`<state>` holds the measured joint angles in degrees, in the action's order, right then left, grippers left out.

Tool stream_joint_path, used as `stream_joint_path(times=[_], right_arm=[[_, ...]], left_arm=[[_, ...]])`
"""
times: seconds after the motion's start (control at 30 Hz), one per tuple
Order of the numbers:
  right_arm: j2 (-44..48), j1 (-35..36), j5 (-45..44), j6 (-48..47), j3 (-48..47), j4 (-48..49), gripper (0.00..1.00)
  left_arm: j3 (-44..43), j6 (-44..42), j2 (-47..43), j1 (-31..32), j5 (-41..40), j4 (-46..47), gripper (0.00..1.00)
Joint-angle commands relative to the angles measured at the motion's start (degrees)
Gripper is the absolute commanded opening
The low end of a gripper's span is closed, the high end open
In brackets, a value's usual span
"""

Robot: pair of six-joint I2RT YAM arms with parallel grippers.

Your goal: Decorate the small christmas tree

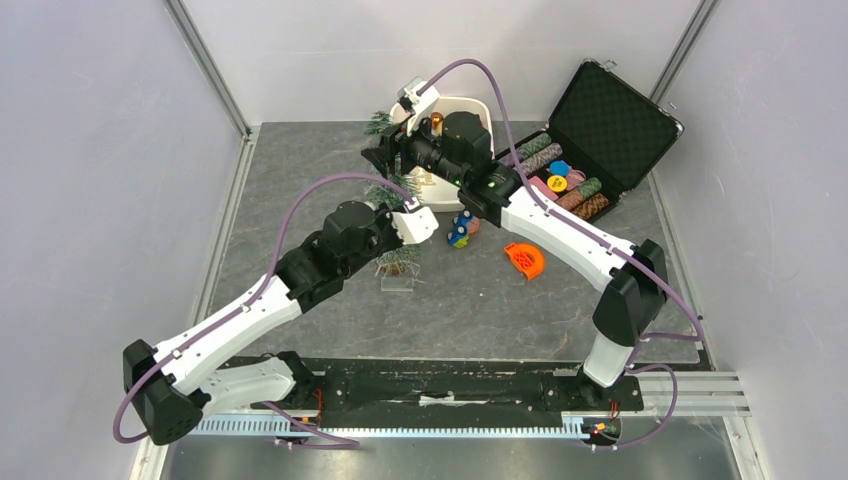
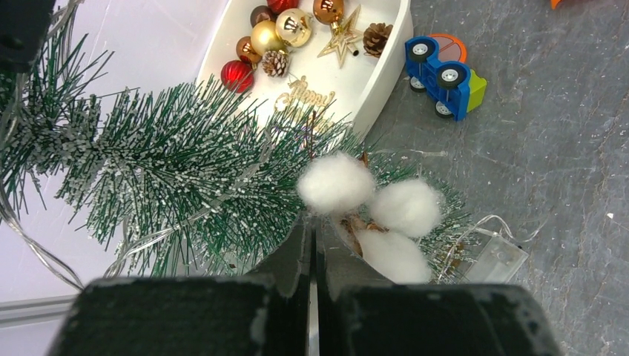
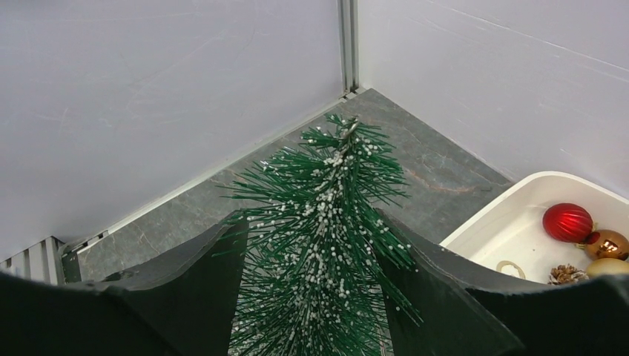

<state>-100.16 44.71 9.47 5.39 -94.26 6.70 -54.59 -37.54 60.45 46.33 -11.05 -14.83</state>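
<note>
The tree point(image 3: 334, 170) stands mid-table, its top between the fingers of the half-open right gripper point(image 3: 311, 222). The left gripper point(image 2: 311, 230) is pinched shut beside the cotton tufts point(image 2: 335, 182); I cannot tell if it holds their stem. A sideways tug could tip the tree toward the tray point(image 2: 393, 52) at 1 o'clock; free room lies from 6 to 9 o'clock.

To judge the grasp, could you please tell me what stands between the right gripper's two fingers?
The upper part of the small christmas tree stands between the open fingers of the right gripper, as the right wrist view shows.
</note>
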Motion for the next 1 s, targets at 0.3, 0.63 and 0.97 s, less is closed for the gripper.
stream_joint_path(times=[0.3, 0.63, 0.97], right_arm=[[2.41, 0.12, 1.82, 0.61, 1.19, 0.35, 0.64], [2.60, 0.12, 1.56, 0.34, 1.36, 0.71, 0.64], [2.68, 0.12, 1.39, 0.12, 1.63, 0.95, 0.64]], left_arm=[[-0.41, -2.30, -0.28, -1.41, -0.37, 2.41, 0.02], [-1.99, -0.45, -2.68, -1.41, 1.79, -1.69, 0.30], [-4.82, 1.11, -4.41, -1.41, 4.67, -6.94, 0.43]])
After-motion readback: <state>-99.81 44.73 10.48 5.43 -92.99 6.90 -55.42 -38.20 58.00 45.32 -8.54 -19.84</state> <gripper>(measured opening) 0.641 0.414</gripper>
